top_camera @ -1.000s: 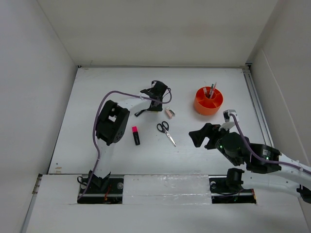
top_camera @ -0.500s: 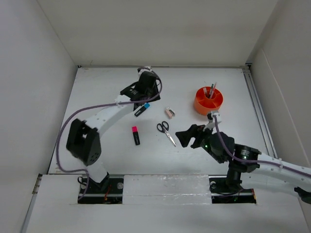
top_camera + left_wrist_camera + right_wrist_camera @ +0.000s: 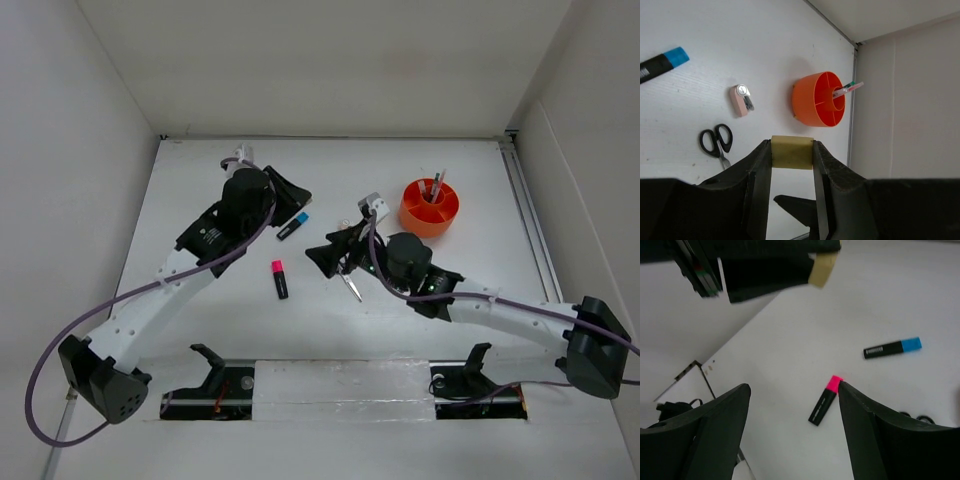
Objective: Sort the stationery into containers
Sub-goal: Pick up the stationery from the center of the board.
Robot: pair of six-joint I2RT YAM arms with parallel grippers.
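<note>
My left gripper (image 3: 792,156) is shut on a cream eraser (image 3: 792,152), held well above the table; from above the gripper (image 3: 292,193) hangs left of the blue-capped black marker (image 3: 293,225). The orange tub (image 3: 430,208) stands at the back right with thin pens (image 3: 847,89) upright in its centre. My right gripper (image 3: 792,386) is open and empty, high to the right of the pink-and-black highlighter (image 3: 825,401). In the top view it (image 3: 318,257) covers part of the black-handled scissors (image 3: 349,281). A small pinkish-beige piece (image 3: 742,99) lies between the marker and the tub.
White side walls close in the table on the left, back and right. A metal rail (image 3: 527,215) runs along the right edge. The right arm's forearm (image 3: 500,308) stretches across the near right of the table.
The left arm has risen high above the table. The right arm has reached left from the near right, over the scissors, its jaws a little narrower.
</note>
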